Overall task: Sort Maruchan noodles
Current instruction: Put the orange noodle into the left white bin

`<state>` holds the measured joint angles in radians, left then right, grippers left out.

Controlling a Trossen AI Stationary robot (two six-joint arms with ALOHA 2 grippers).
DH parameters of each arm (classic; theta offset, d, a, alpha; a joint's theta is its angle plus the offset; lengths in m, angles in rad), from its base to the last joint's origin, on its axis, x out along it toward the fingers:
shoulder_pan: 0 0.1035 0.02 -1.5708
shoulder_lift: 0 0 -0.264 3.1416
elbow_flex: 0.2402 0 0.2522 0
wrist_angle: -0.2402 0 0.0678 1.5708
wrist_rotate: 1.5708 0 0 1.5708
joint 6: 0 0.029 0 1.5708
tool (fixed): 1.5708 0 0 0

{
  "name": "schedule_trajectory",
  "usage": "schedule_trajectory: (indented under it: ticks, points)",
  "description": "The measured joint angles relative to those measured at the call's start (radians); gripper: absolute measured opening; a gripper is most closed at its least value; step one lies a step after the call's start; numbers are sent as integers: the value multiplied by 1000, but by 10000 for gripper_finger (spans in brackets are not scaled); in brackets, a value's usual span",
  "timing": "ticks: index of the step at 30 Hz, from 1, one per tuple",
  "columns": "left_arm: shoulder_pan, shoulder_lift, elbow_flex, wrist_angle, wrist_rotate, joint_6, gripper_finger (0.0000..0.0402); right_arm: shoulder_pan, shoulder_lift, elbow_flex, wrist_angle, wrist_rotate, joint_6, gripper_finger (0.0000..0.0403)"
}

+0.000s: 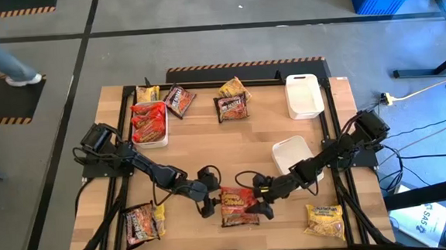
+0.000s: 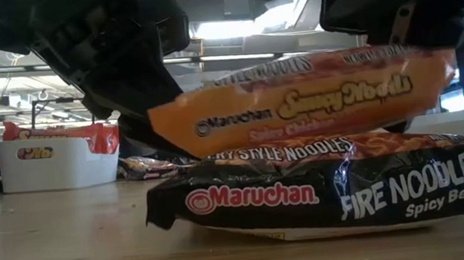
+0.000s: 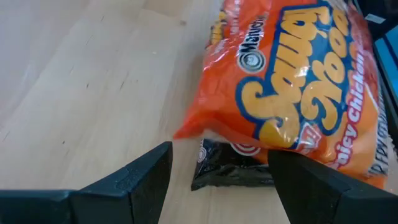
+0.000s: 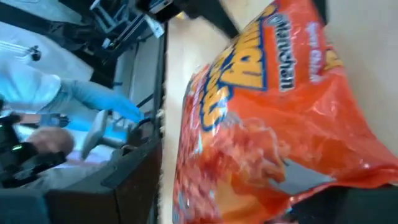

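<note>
An orange Maruchan packet (image 1: 237, 195) lies over a dark brown-black Fire Noodle packet (image 2: 330, 193) near the table's near edge. My right gripper (image 1: 257, 208) is part open at the orange packet's right end. My left gripper (image 1: 207, 207) is open just left of the two packets. In the left wrist view its fingers (image 3: 140, 180) stand on either side of the packets' near corners without touching. The dark packet (image 3: 221, 174) lies flat on the wood. My right gripper reaches the orange packet at its right end (image 2: 432, 62), coming from the table's right side and slanting down. The gripper body (image 2: 398, 2) hides the fingertips. The packet is tilted, its right end raised and its left end (image 2: 168, 123) lower, close over the dark packet.
A white tray (image 1: 149, 123) at the far left holds red packets. Two more white trays (image 1: 303, 95) (image 1: 293, 155) sit on the right. Loose packets lie at the far edge (image 1: 232, 105) (image 1: 179, 100), near left (image 1: 143, 221) and near right (image 1: 324, 219). A person's legs (image 1: 1, 53) show beyond the table.
</note>
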<state>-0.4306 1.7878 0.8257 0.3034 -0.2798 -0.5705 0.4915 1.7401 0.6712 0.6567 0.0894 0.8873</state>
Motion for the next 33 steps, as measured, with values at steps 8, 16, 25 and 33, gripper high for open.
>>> schedule_trajectory:
  ticks: [8, 16, 25, 33]
  points:
    - [1, 0, 0, 57, -25, 25, 257, -1, 0, 0, 18, 101, -69, 287]
    - [3, 0, 0, 99, -51, 57, 257, -1, 0, 0, 50, 143, -155, 222]
    - [4, -17, 0, 66, -42, 72, 257, -1, -1, 0, 48, 188, -264, 85]
    - [2, -181, 0, -120, -23, 76, 257, -1, -4, 2, 48, 189, -363, 73]
